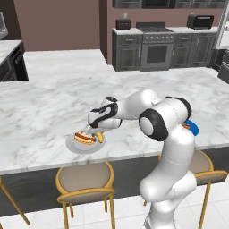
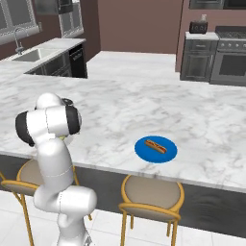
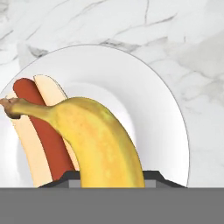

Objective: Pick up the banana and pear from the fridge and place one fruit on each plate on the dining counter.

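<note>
Claw (image 1: 95,130) is closed on the banana (image 3: 98,144), above the pale plate (image 3: 148,109) near the counter's (image 1: 40,120) front edge; a hot dog (image 3: 41,131) already lies there, so the released banana may roll off

On the long white marble dining counter (image 1: 53,103), the small pale round plate (image 1: 74,145) carries a brown-and-red hot dog (image 1: 84,138) with the curved yellow banana (image 1: 100,137) beside it. The bright blue round plate (image 2: 166,154), well apart, bears 1 more hot dog (image 2: 155,144). 3 gold-legged stools (image 1: 85,181) stand before the counter.
</note>
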Controlling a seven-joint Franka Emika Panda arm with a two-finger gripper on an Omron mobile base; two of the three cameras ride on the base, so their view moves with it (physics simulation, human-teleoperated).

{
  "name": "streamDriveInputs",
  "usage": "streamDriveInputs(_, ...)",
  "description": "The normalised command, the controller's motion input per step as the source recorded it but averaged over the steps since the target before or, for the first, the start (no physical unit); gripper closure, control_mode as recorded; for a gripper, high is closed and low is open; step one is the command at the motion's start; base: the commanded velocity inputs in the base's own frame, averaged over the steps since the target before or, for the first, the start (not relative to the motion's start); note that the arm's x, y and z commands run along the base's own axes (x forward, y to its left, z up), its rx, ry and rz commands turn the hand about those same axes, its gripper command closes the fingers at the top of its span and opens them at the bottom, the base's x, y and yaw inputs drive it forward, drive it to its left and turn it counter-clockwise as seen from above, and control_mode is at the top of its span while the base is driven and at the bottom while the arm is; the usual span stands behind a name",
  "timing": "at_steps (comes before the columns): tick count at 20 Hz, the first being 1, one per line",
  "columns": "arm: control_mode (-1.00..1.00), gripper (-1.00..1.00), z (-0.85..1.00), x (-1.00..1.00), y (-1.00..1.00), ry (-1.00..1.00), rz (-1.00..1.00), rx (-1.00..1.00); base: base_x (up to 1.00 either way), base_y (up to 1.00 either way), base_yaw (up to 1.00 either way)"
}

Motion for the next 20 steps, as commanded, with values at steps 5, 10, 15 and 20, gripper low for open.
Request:
streamDriveInputs(5,-1.00,-1.00,-0.13,0.02,0.04,0.00,0.00,0.01,0.00,0.00,0.00)
streamDriveInputs(10,-1.00,-1.00,-0.08,0.06,0.01,0.00,0.00,0.01,0.00,0.00,0.00)
streamDriveInputs(15,-1.00,-1.00,0.11,0.00,0.00,-0.02,0.00,0.05,0.00,0.00,0.00)
streamDriveInputs(20,-1.00,-1.00,0.52,-0.12,0.05,-0.06,0.00,0.06,0.00,0.00,0.00)
